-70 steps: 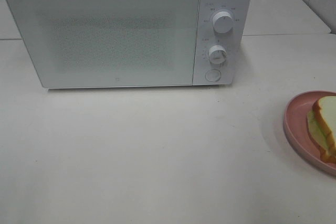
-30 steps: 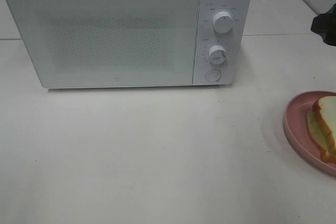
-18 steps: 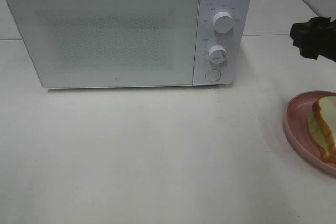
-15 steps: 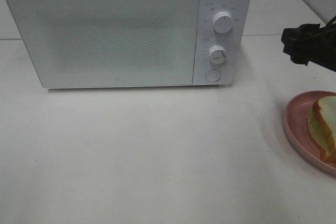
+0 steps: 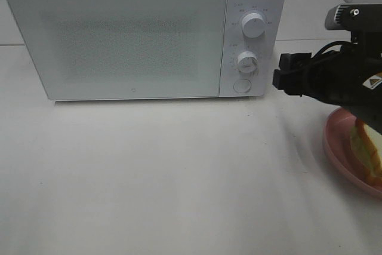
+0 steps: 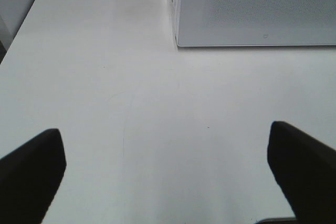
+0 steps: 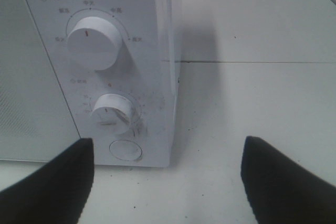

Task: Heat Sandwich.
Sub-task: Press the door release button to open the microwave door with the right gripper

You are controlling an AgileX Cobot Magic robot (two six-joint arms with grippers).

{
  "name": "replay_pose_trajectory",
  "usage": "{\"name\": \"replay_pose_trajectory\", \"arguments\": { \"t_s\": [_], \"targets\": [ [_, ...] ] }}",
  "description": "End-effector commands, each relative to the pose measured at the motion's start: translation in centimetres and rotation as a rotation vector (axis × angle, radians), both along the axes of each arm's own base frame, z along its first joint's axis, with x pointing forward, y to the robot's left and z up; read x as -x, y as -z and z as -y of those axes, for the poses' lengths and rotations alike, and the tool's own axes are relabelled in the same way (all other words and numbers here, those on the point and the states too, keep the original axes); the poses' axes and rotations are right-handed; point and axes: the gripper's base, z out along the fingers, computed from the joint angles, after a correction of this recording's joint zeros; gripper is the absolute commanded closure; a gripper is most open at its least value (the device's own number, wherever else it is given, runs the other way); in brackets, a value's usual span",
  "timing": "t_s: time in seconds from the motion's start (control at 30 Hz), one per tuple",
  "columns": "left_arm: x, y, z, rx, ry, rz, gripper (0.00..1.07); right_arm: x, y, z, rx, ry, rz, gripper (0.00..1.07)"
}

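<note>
The sandwich (image 5: 365, 154), white bread with an orange-brown crust, lies on a round pink plate (image 5: 335, 138) at the right edge of the table. My right arm hangs over them and hides part of both. My right gripper (image 5: 283, 71) is open and empty, just right of the white microwave (image 5: 119, 34), level with its lower knob (image 5: 246, 62). In the right wrist view the right gripper (image 7: 165, 182) faces the control panel, with the round button (image 7: 125, 149) between its dark fingers (image 7: 47, 187). My left gripper (image 6: 168, 182) is open and empty over bare table.
The microwave's door (image 5: 116, 40) is shut. Its upper knob (image 7: 94, 40) and lower knob (image 7: 111, 113) sit above the button. The microwave's front corner (image 6: 178, 40) shows ahead in the left wrist view. The white table (image 5: 179, 177) stretches in front.
My right arm has come in from the right edge and moved left toward the microwave's control panel. It now covers part of the plate and sandwich.
</note>
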Motion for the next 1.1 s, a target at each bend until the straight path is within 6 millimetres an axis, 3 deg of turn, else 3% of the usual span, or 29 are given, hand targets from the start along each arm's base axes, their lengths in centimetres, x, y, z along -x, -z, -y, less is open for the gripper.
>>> {"name": "replay_pose_trajectory", "arguments": {
  "t_s": [0.03, 0.37, 0.73, 0.93, 1.1],
  "targets": [
    [0.3, 0.0, 0.0, 0.003, 0.002, 0.023, 0.07, 0.3, 0.4, -0.9, 0.014, 0.019, 0.022, 0.32],
    [0.3, 0.0, 0.0, 0.003, 0.002, 0.023, 0.07, 2.0, 2.5, -3.9, 0.046, 0.019, -0.008, 0.32],
    [0.3, 0.0, 0.0, 0.003, 0.002, 0.023, 0.07, 2.3, 3.0, -4.2, 0.06, 0.031, -0.024, 0.32],
    [0.3, 0.0, 0.0, 0.003, 0.002, 0.023, 0.07, 2.3, 3.0, -4.2, -0.032, 0.063, -0.032, 0.32],
    [0.3, 0.0, 0.0, 0.003, 0.002, 0.023, 0.07, 2.3, 3.1, -4.2, -0.266, 0.144, -0.058, 0.32]
  ]
}}
